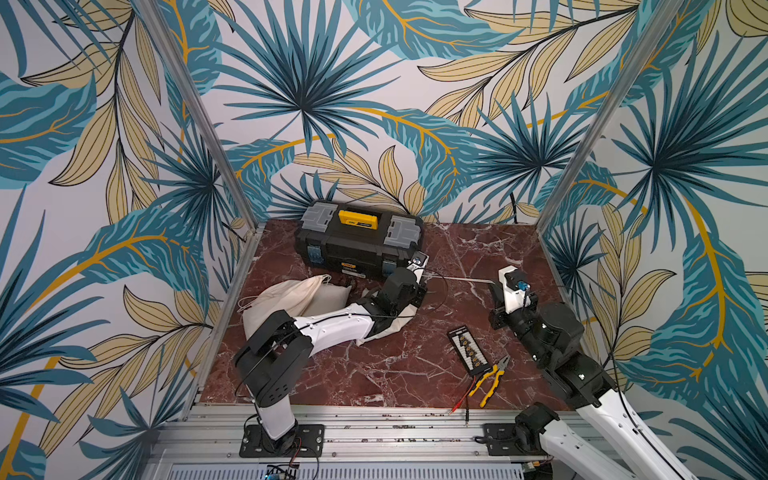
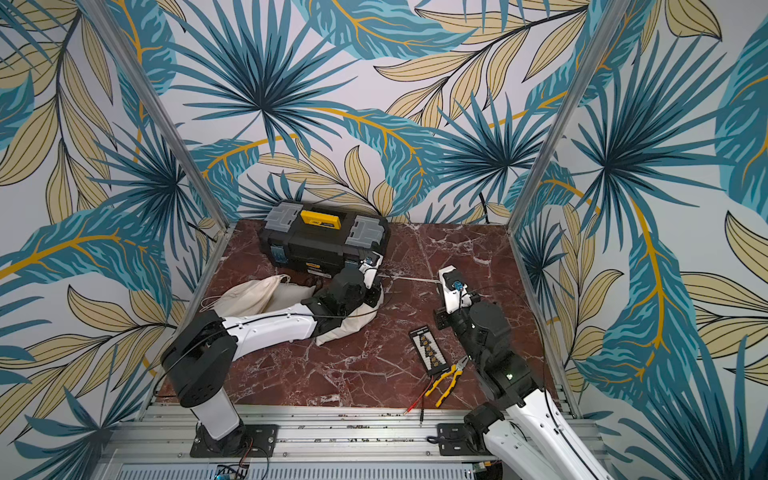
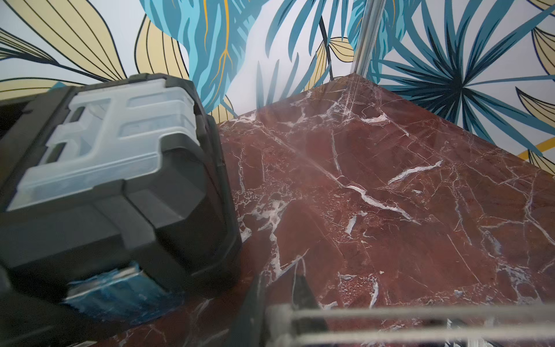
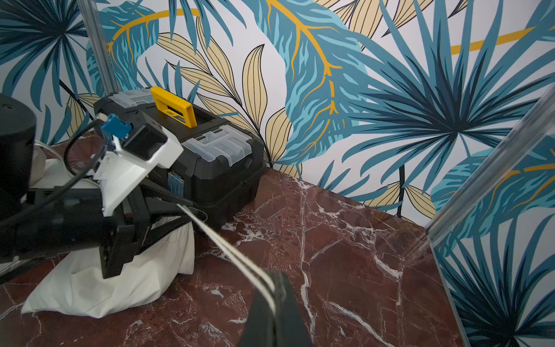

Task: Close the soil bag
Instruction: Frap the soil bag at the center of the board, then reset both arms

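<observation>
Soil bag [image 1: 291,297] beneath barely parted left claw [image 4: 180,206], its drawstring [image 4: 228,252] taut in clamped right claw [image 4: 274,288]; toolbox [image 1: 357,241] just behind.

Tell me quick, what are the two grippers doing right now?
Left gripper: open a little, with the drawstring between its jaws.
Right gripper: shut on the drawstring.

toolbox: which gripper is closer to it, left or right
Left. The left gripper sits just in front of the toolbox, over the soil bag. The right gripper is farther out across the table, shut on the drawstring.
</observation>
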